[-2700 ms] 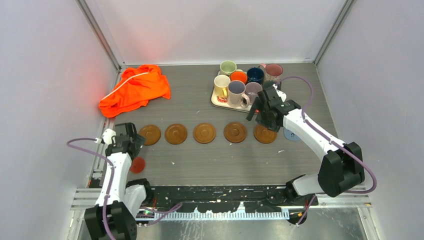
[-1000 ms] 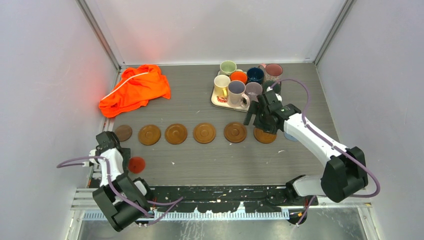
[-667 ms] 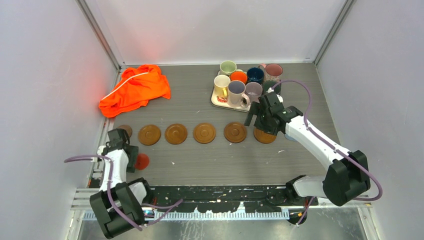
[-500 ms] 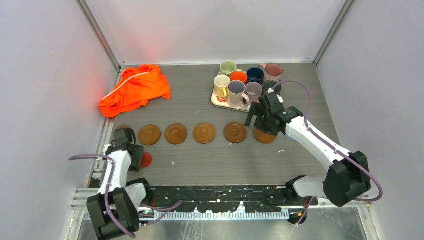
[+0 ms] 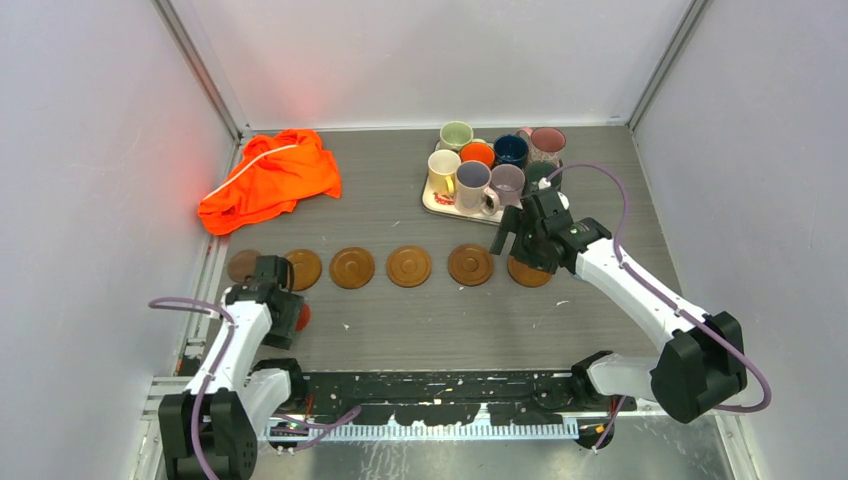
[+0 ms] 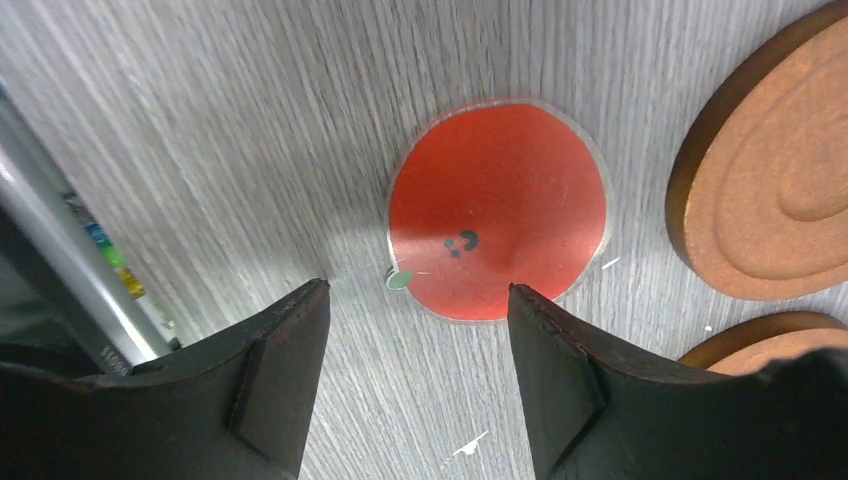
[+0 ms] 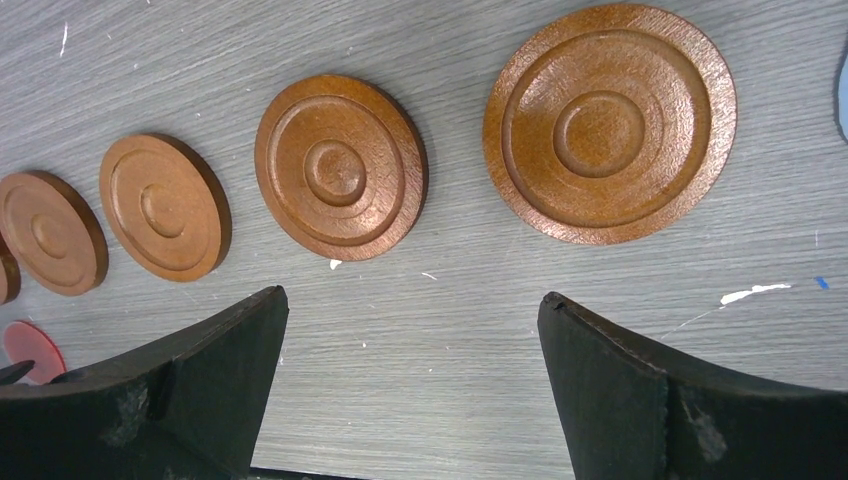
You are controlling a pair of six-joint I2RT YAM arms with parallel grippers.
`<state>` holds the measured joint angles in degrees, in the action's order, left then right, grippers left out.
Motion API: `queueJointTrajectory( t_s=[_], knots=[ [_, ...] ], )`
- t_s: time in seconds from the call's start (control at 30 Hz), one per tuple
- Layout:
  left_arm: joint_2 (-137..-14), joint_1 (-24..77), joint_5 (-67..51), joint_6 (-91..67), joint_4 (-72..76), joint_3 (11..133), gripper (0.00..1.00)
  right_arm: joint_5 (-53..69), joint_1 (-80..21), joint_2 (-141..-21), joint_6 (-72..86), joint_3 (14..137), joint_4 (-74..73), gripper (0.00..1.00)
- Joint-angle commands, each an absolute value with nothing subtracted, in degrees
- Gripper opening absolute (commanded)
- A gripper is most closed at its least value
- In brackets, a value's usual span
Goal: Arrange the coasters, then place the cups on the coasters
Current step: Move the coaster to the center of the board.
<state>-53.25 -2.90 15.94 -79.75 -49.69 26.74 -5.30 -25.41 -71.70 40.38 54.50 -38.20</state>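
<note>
Grey wood-grain table point(image 5: 420, 320), matte, with a few small white specks point(image 5: 347, 327) on it. Plain white panels enclose it on three sides: back wall point(image 5: 430, 60), left wall point(image 5: 90, 200), right wall point(image 5: 760, 150). Slanted metal struts point(image 5: 197, 65) run down both back corners. A metal rail point(image 5: 214, 250) follows the table's left edge, and a black slotted strip point(image 5: 450, 385) follows the near edge. Light is even and diffuse, shadows soft. Faint reddish glow point(image 5: 300, 100) low on the back wall, toward the left corner.
</note>
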Motion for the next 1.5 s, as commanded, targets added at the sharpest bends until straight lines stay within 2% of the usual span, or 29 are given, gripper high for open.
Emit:
queueJointTrajectory(
  t_s=[0.0, 0.17, 0.43, 0.67, 1.13, 1.47],
  knots=[
    [-54.8, -2.7, 24.3, -78.4, -56.3, 33.1, 0.69, -5.2, -25.7, -69.3, 40.1, 54.1, -37.1, 1.0],
    [-59.1, -4.3, 27.3, -75.2, -55.3, 36.9, 0.79, -5.1, -25.8, -69.1, 40.3, 54.0, -37.1, 1.0],
    [-66.6, -11.5, 21.9, -67.9, -46.8, 37.0, 0.84, -4.8, -25.8, -69.3, 39.9, 54.1, -37.1, 1.0],
    [-70.5, -12.1, 20.3, -66.7, -43.8, 36.8, 0.89, -4.8, -25.8, -69.8, 39.7, 53.9, -36.7, 1.0],
    [-74.0, -12.3, 20.6, -67.8, -41.9, 37.1, 0.9, -4.1, -25.7, -71.7, 39.3, 53.9, -35.9, 1.0],
    [-72.5, -11.2, 17.7, -70.5, -42.9, 33.1, 0.77, -3.5, -25.7, -72.4, 39.1, 54.0, -35.3, 1.0]
  ],
)
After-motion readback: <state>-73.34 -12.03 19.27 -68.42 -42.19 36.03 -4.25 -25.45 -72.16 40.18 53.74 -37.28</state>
